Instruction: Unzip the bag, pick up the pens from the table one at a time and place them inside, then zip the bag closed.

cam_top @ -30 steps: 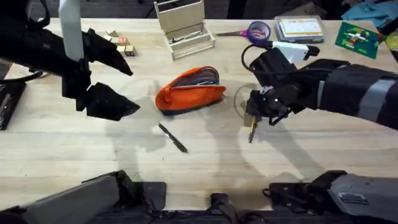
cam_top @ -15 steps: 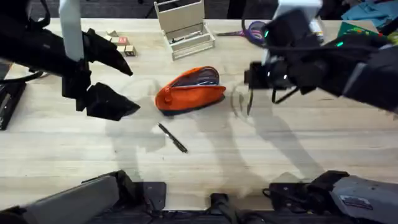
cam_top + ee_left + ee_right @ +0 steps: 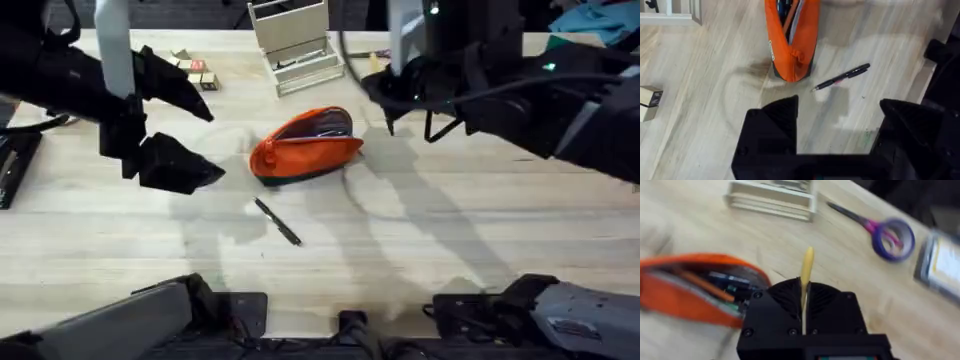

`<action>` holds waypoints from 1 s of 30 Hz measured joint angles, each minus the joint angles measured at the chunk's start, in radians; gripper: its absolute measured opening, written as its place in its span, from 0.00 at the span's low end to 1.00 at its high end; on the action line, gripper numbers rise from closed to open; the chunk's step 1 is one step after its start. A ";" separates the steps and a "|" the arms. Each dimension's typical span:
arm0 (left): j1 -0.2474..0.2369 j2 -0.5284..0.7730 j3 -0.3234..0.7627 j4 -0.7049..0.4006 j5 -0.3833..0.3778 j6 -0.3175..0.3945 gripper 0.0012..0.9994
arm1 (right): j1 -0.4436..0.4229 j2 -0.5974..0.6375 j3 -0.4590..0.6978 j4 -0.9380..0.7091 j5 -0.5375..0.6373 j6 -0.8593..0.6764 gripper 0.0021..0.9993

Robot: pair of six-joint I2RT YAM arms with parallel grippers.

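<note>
1. Gripping the tan pen [image 3: 806, 275] between its closed fingers, the right hand [image 3: 803, 311] hangs above the desk [image 3: 480, 220], up and to the right of the bag [image 3: 305, 145] in the overhead view.
2. In the right wrist view the tan pen stands straight out from between the fingers, its pale end pointing away from the hand, with the open mouth of the bag just beside it.
3. The bag lies near the middle of the desk, orange with a dark lower edge, its zipper open so that dark and coloured contents show inside.
4. The black pen [image 3: 278, 221] lies flat on the desk just in front of the bag, apart from it and slanted; in the left wrist view it lies beside the bag's near end.
5. The left hand [image 3: 837, 117] hovers over the desk to the left of the bag, fingers spread wide and holding nothing; in its own view the bare wood, the bag's end and the black pen show beyond the two black fingers.
6. At the far side of the desk, purple-handled scissors [image 3: 885, 236] lie beyond the right hand, with a pale wooden rack [image 3: 295, 45] to the left of them behind the bag.
7. Small wooden blocks [image 3: 197, 72] sit at the far left, near the left arm.
</note>
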 joint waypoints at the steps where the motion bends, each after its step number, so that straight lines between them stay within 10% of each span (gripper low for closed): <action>1: 0.000 0.000 0.000 0.000 0.000 0.000 0.99 | 0.007 0.000 0.000 0.000 -0.018 -0.049 0.03; 13: 0.000 0.000 0.001 0.000 0.000 0.000 0.99 | 0.079 0.004 0.000 0.002 -0.221 -0.707 0.03; 30: 0.000 0.000 0.001 0.000 0.000 0.000 0.99 | 0.150 0.198 0.000 0.045 -0.314 -0.964 0.03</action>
